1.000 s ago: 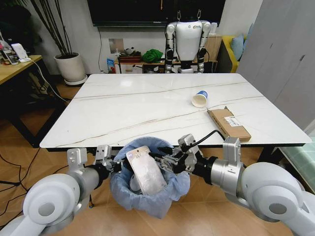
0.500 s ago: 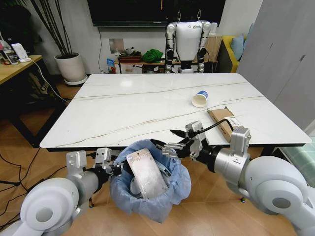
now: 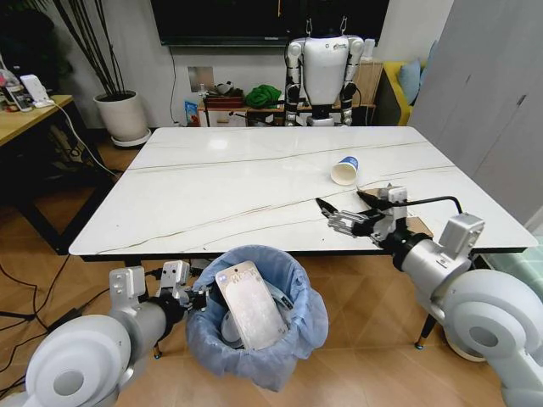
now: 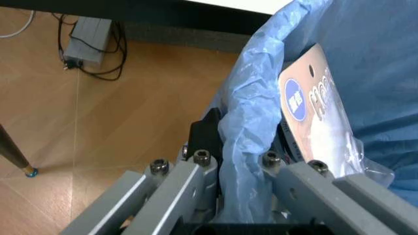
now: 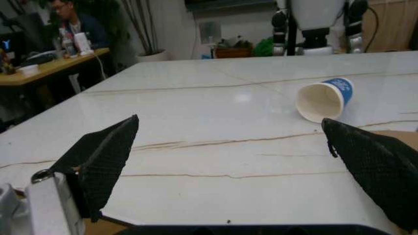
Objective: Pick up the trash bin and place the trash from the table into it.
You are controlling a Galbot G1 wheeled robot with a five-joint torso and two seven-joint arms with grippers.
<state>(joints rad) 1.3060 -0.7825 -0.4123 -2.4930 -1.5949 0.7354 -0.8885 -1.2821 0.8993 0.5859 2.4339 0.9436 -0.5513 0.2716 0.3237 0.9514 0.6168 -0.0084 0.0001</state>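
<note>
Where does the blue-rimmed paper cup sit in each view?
Head view: paper cup on its side, right of the table's centre.
Right wrist view: ahead of the open right gripper.
Left wrist view: faces the trash bin instead.
Shared landmark: the table's white top.

Wooden floor (image 3: 51, 280) throughout. A white plant pot (image 3: 121, 116) and a wooden desk (image 3: 25, 114) stand far beyond the left gripper (image 3: 188, 288). A wall-mounted screen (image 3: 254, 21) and low shelf (image 3: 246, 108) occupy the far wall.
</note>
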